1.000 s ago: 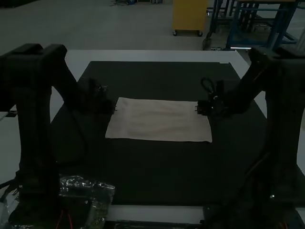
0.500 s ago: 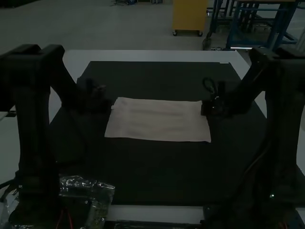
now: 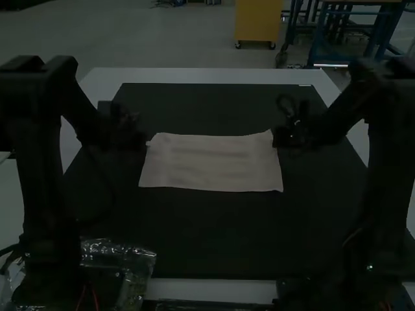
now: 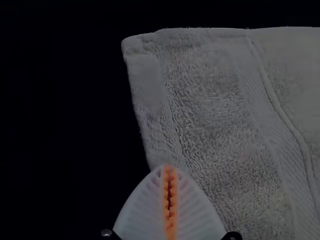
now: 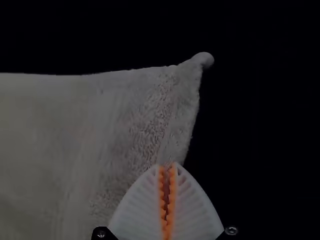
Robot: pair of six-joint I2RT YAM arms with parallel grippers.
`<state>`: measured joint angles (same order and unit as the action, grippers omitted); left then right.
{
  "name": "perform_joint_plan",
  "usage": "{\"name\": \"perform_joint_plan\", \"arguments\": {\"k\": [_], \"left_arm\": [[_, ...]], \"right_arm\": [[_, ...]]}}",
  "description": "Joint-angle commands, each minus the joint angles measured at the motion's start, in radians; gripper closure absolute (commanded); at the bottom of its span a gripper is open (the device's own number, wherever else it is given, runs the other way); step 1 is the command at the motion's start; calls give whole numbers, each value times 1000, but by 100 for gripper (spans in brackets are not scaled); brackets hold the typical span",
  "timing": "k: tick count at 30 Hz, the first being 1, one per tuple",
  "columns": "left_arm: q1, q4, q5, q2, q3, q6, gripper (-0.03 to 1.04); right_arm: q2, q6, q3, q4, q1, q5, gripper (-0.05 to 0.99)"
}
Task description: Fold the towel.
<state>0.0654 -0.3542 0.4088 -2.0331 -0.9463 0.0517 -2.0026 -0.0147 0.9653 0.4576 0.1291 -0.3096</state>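
- Towel point(image 3: 211, 165), pale rectangular terry cloth: it's the landmark. Nearer than it, off to its left, is a crinkly clear plastic bag point(image 3: 107, 249).
- Its near edge lies pretty straight on the flat black mat point(image 3: 207, 233).
- Farther up its left side, the left gripper point(image 4: 169, 167), white ribbed fingers with orange pads, looks closed on the edge. Matching right gripper point(image 5: 167, 165) seems to pinch the right edge.
- Far right corner's peaked up a bit.
- Progress: spread out, can't tell if it's folded once already. Lifting and folding over still to do, imo.
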Motion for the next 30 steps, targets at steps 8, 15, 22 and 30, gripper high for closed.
{"name": "perform_joint_plan", "arguments": {"k": [8, 15, 22, 30], "left_arm": [[11, 69, 48, 88, 4, 2, 98], [11, 87, 48, 155, 67, 22, 98], [13, 113, 56, 237, 127, 40, 98], [13, 153, 59, 336, 182, 56, 98]], "right_arm": [[123, -22, -43, -51, -8, -63, 96], [159, -22, -83, -69, -37, -82, 96], [192, -5, -112, -92, -80, -92, 96], [261, 12, -160, -134, -83, -108, 96]]}}
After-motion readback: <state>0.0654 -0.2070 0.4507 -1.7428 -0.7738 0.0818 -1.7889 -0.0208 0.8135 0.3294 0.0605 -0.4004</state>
